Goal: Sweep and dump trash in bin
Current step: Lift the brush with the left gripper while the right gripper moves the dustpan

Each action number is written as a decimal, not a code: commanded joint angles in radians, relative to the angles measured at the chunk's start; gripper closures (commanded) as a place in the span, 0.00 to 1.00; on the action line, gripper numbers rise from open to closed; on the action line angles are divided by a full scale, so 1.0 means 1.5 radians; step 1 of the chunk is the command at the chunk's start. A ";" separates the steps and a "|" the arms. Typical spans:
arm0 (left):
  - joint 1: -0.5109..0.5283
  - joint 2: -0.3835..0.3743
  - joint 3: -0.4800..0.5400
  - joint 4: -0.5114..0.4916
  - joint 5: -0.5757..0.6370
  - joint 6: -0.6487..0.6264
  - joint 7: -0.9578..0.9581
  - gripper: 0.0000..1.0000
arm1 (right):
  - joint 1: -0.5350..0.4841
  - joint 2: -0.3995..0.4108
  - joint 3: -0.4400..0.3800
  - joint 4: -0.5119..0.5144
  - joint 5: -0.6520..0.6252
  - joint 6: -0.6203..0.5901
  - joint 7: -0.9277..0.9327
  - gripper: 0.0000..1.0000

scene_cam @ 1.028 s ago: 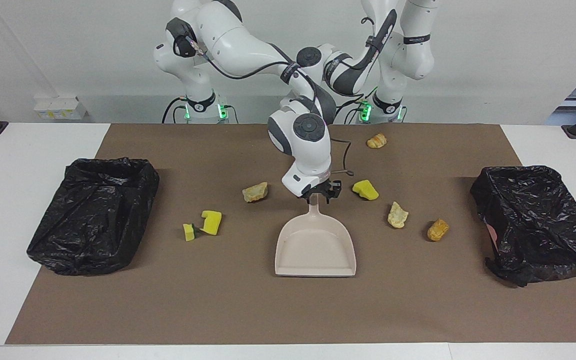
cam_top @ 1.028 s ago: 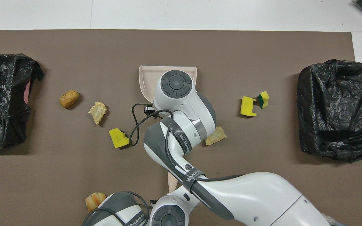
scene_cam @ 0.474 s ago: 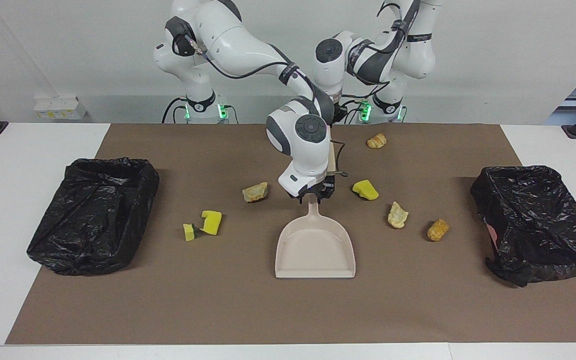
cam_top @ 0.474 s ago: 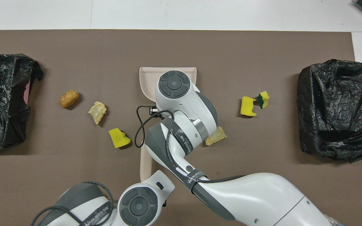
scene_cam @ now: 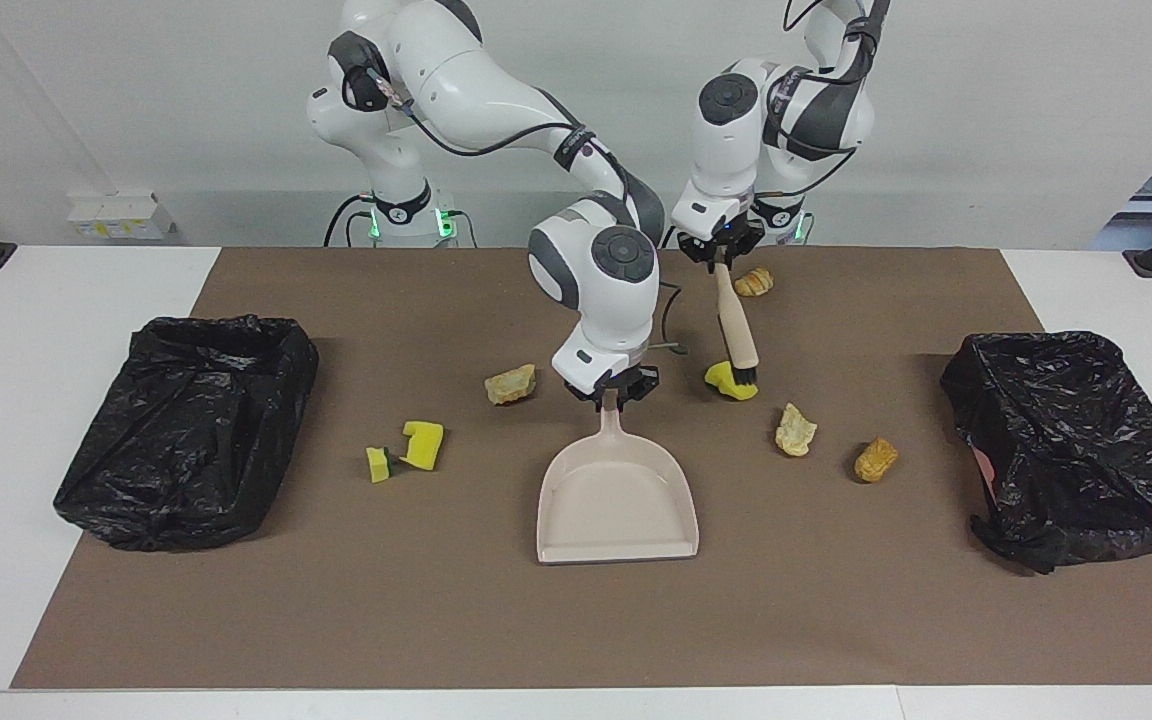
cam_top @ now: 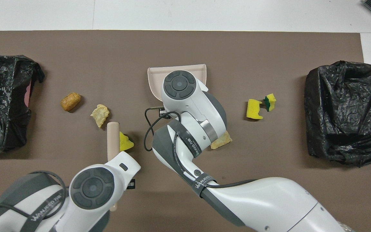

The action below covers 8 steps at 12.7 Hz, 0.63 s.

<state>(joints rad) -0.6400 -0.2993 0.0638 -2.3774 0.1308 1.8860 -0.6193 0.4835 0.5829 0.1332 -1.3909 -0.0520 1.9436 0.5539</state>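
Right now I see the right gripper point(scene_cam: 616, 392) down at the middle of the brown mat point(scene_cam: 496, 620), its fingers closed on the handle of the beige dustpan point(scene_cam: 618, 495). That pan lies flat on the mat with its open mouth pointing away from the robots. The left gripper point(scene_cam: 718, 256) is raised near the robots' edge of the mat, clamped shut on the top of the beige brush point(scene_cam: 736, 325), which hangs tilted, its dark bristles in the air above a yellow sponge chunk point(scene_cam: 729, 384).

Seven pieces of trash are scattered on the mat. Toward the left arm's end I count that sponge chunk, a pale bread lump point(scene_cam: 795, 430), an orange-brown lump point(scene_cam: 876, 459) beside it, and a croissant-like piece point(scene_cam: 754, 281) close to the robots, beside the brush handle. Toward the right arm's end there is a tan lump point(scene_cam: 511, 385) near the dustpan handle, plus a notched yellow sponge point(scene_cam: 422, 444) with a smaller yellow-and-green bit point(scene_cam: 379, 464) just beside it.

One bin lined with black plastic point(scene_cam: 186, 430) sits at the right arm's end of the table, and a second black-lined bin point(scene_cam: 1076, 445) sits at the left arm's end. None of the trash is in the dustpan or visibly in either bin.
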 commanded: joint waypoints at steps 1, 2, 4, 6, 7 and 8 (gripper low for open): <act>0.122 0.030 -0.007 0.012 0.028 0.058 0.093 1.00 | -0.036 -0.061 0.008 -0.031 0.003 -0.017 -0.152 1.00; 0.164 0.047 -0.007 0.024 0.028 0.086 0.131 1.00 | -0.049 -0.082 0.008 -0.044 0.004 -0.023 -0.213 1.00; 0.236 0.092 -0.007 0.077 0.029 0.093 0.230 1.00 | -0.069 -0.113 0.009 -0.058 0.005 -0.057 -0.319 1.00; 0.294 0.150 -0.007 0.147 0.029 0.092 0.301 1.00 | -0.078 -0.128 0.009 -0.058 0.005 -0.113 -0.462 1.00; 0.324 0.176 -0.007 0.172 0.032 0.094 0.343 1.00 | -0.084 -0.135 0.009 -0.061 0.005 -0.136 -0.541 1.00; 0.351 0.200 -0.007 0.200 0.041 0.094 0.388 1.00 | -0.090 -0.138 0.008 -0.062 0.003 -0.154 -0.602 1.00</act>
<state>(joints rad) -0.1778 -0.0893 0.0681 -2.1764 0.1664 2.0298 -0.1252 0.3726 0.4098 0.1350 -1.4433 -0.0503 1.7390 -0.1938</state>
